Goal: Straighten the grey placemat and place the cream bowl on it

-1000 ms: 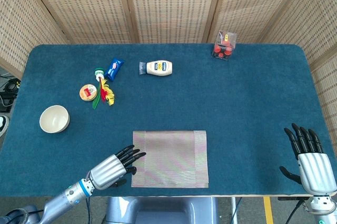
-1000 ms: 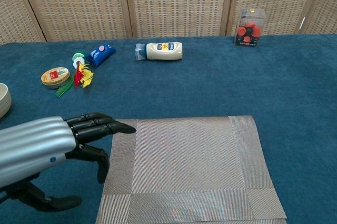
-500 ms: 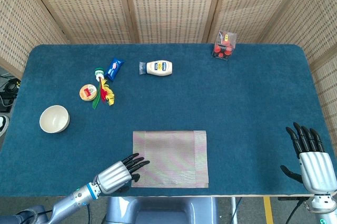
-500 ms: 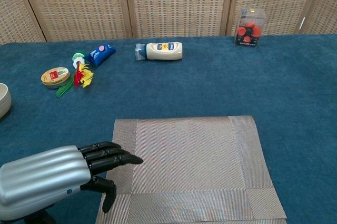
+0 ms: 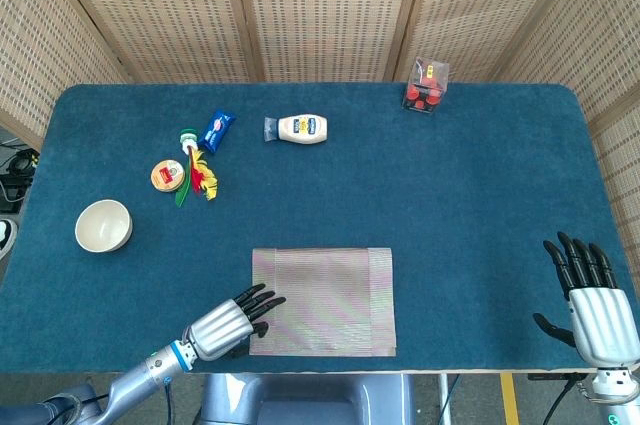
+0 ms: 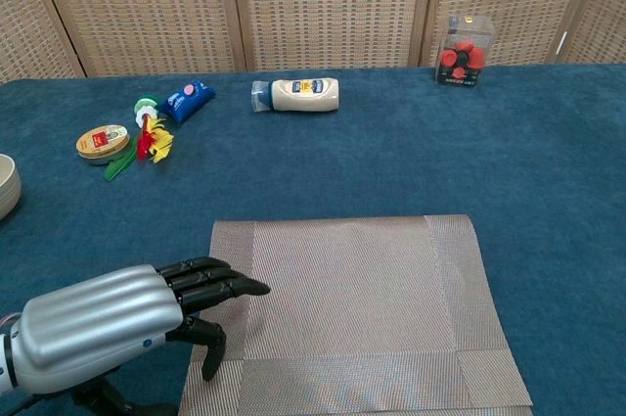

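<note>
From the head view, the grey placemat (image 5: 322,300) lies flat near the front edge of the blue table (image 5: 470,195), its sides running square with that edge. The left hand (image 5: 228,321) sits at the mat's front left corner, palm down, fingers apart and stretched forward, the dark fingertips (image 5: 266,300) reaching over the mat's left border; it holds nothing. The cream bowl (image 5: 103,225) stands upright well apart from the mat, up and to the left of the left hand, near the table's left edge. The right hand (image 5: 594,305) hovers at the front right corner of the table, fingers spread and pointing away from the robot, empty and far from the mat. Farther back lie a small round tin (image 5: 168,176), a red and yellow toy (image 5: 200,177), a blue packet (image 5: 217,129), a mayonnaise bottle (image 5: 297,129) on its side and a clear box of red pieces (image 5: 426,86).

In the chest view, the left hand (image 6: 117,323) fills the lower left, fingers splayed, with fingertips (image 6: 240,286) over the left margin of the placemat (image 6: 357,313); whether they press on the weave I cannot tell. Only a sliver of the bowl (image 6: 6,184) shows at the left border, well behind the hand.
</note>
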Controlling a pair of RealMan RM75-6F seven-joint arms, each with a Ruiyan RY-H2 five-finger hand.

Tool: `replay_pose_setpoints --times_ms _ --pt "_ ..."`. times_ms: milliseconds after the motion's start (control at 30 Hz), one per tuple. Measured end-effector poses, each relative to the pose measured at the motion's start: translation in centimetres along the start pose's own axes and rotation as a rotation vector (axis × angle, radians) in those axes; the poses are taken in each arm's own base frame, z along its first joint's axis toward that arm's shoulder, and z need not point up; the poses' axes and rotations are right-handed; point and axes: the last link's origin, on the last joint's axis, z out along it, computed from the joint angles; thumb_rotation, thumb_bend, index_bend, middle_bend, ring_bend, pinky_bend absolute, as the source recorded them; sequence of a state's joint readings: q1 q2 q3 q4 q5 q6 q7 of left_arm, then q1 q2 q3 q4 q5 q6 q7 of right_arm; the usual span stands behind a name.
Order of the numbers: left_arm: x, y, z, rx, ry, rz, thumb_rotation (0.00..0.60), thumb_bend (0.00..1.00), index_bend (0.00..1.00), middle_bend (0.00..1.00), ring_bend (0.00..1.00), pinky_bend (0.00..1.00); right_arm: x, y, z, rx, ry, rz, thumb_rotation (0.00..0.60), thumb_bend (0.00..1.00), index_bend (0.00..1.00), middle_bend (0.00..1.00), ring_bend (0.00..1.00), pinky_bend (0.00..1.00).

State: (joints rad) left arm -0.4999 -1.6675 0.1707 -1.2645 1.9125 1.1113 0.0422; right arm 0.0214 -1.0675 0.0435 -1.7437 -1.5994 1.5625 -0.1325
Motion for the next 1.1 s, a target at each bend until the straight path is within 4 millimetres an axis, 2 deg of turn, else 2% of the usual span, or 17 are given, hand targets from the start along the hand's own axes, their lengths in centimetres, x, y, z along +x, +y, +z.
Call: replay_pose_setpoints --times_ms 567,633,700,900,1033,1100 --pt "0.6 0.5 0.8 -0.011 0.022 -0.015 0.6 0.28 0.47 0.0 0.0 0.0 0.0 0.1 0.0 -0.002 -0.001 0.0 0.6 0.0 0.09 0.0 0.0 0.0" --pt "0.5 0.6 0.9 -0.012 0.016 -0.013 0.6 0.3 0.47 0.0 0.0 0.0 0.0 0.1 0.0 -0.002 0.0 0.0 0.6 0.0 0.09 0.0 0.0 0.0" --pt "0.3 0.7 1.0 -0.012 0.009 -0.012 0.6 0.38 0.47 0.0 0.0 0.0 0.0 0.1 0.0 -0.002 0.0 0.0 0.6 0.0 0.09 0.0 0.0 0.0" --pt "0.2 0.9 1.3 -0.012 0.01 -0.017 0.6 0.51 0.48 0.0 0.0 0.0 0.1 0.1 -0.1 0.0 0.0 0.0 0.6 0.0 0.09 0.0 0.0 0.0" --pt "0.2 0.9 1.5 -0.009 0.009 -0.017 0.6 0.52 0.48 0.0 0.0 0.0 0.1 0.1 0.0 -0.001 0.0 0.0 0.6 0.0 0.09 0.0 0.0 0.0" --pt "0.2 0.9 1.5 -0.008 0.007 -0.018 0.6 0.52 0.52 0.0 0.0 0.0 0.0 0.1 0.0 -0.001 0.0 0.0 0.6 0.0 0.09 0.0 0.0 0.0"
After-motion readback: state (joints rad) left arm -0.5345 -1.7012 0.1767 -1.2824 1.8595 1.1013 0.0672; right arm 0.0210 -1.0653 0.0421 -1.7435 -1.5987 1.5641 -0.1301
